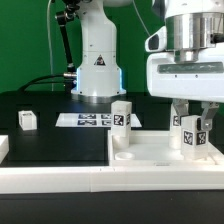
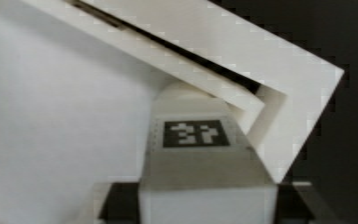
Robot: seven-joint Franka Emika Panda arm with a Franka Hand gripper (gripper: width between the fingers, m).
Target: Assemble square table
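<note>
At the exterior view's far left a white block (image 1: 3,147) is cut off by the picture's edge, sitting on the black table (image 1: 50,125). Just to its right and farther back lies 1 loose leg (image 1: 27,120), a short white block with a dark tag, alone on the black surface. Further right, the marker board (image 1: 85,120) lies flat near the foot of the robot base (image 1: 97,70). Beside it a 2nd leg (image 1: 121,117) stands upright at the back edge of the square tabletop (image 1: 150,152), its tag facing the camera. The tabletop itself, a white slab with a raised rim, lies flat in the foreground, tucked against the long white border rail (image 1: 60,178) that runs along the front. At the exterior view's right the gripper (image 1: 195,118) reaches down from above with its fingers clenched on a 3rd leg (image 1: 192,134), which it holds upright over the tabletop's right portion; whether the leg's lower end touches the slab cannot be told. In the wrist view that held leg (image 2: 197,150) shows its tagged face between the 2 dark fingertips (image 2: 126,200), with the tabletop's smooth surface (image 2: 60,120) beneath and the angled corner of the border rail (image 2: 274,75) just beyond it.
</note>
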